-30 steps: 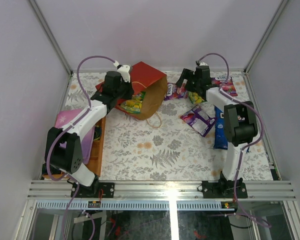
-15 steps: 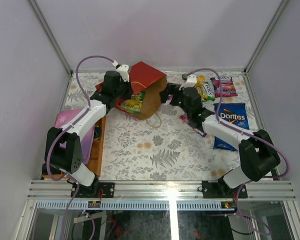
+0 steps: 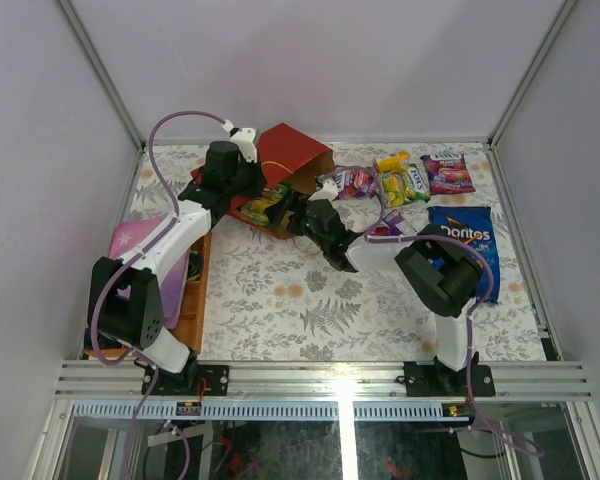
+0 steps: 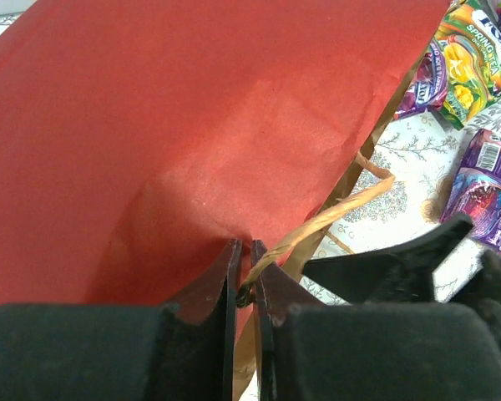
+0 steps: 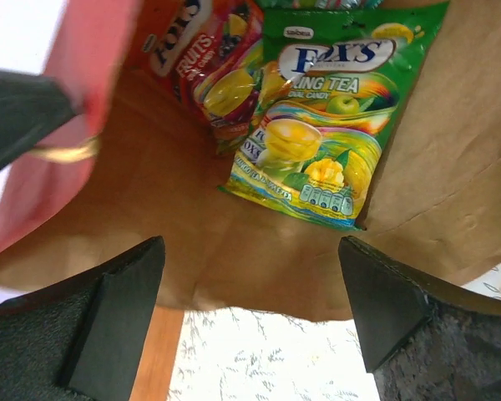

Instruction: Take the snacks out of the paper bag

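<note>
The paper bag [image 3: 292,150] lies on its side at the back, red outside, brown inside [image 5: 192,242]. My left gripper [image 3: 252,190] is shut on its tan cord handle [image 4: 334,213] at the rim, against the red wall [image 4: 175,125]. My right gripper [image 3: 293,207] is open and empty at the bag's mouth [image 5: 250,309]. Inside lie a green Fox's packet [image 5: 326,125] and a red-orange Fox's packet [image 5: 196,58]. Outside on the table lie a purple packet [image 3: 348,182], a green-yellow one [image 3: 400,180], a pink-purple one [image 3: 447,172] and the blue Doritos bag [image 3: 465,245].
A flat pink-purple item with stars [image 3: 140,250] rests on a wooden tray [image 3: 195,290] at the left edge. Another purple packet [image 3: 388,228] is partly hidden under my right arm. Grey walls enclose the floral table [image 3: 310,310].
My right arm has swung from the back right, near the laid-out packets, leftward to the bag's mouth. My left gripper has kept its hold on the bag.
</note>
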{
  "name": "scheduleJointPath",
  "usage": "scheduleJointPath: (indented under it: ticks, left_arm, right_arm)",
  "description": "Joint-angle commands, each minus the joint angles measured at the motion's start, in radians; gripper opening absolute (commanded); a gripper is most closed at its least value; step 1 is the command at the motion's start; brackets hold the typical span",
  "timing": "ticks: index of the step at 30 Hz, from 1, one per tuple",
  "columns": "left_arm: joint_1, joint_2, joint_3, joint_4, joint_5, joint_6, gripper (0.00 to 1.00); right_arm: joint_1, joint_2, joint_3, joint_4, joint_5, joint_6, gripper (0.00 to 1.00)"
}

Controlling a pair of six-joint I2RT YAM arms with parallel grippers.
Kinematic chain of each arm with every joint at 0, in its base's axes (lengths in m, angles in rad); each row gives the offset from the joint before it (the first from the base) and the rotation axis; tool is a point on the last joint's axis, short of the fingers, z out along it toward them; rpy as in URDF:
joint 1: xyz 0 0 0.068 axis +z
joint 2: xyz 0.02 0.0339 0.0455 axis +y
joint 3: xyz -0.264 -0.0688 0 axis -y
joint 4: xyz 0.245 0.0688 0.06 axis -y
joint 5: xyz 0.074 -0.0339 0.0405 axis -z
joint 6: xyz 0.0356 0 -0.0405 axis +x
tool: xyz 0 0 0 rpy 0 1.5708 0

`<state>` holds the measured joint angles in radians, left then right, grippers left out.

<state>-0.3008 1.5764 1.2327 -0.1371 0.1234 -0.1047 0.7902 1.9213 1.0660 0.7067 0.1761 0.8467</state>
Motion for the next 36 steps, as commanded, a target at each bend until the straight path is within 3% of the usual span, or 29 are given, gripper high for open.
scheduleJointPath:
  ticks: [1, 6, 12, 20, 36]
  left_arm:
    - [0.009, -0.036, -0.003, 0.021, -0.003, 0.002, 0.08]
    - [0.011, -0.028, -0.003, 0.014, -0.013, 0.014, 0.08]
    - [0.018, -0.023, -0.010, 0.027, -0.006, 0.017, 0.08]
    - [0.024, -0.009, -0.010, 0.030, 0.010, 0.019, 0.08]
    - [0.029, -0.008, -0.013, 0.034, 0.021, 0.022, 0.08]
  right_arm:
    - [-0.013, 0.078, 0.117, 0.048, 0.083, 0.197, 0.91]
    - [-0.044, 0.165, 0.171, -0.006, 0.099, 0.313, 0.89]
    - [-0.053, 0.213, 0.219, -0.075, 0.141, 0.286, 0.88]
    - [-0.055, 0.284, 0.307, -0.172, 0.116, 0.290, 0.78]
    - [-0.049, 0.377, 0.414, -0.223, 0.025, 0.323, 0.65]
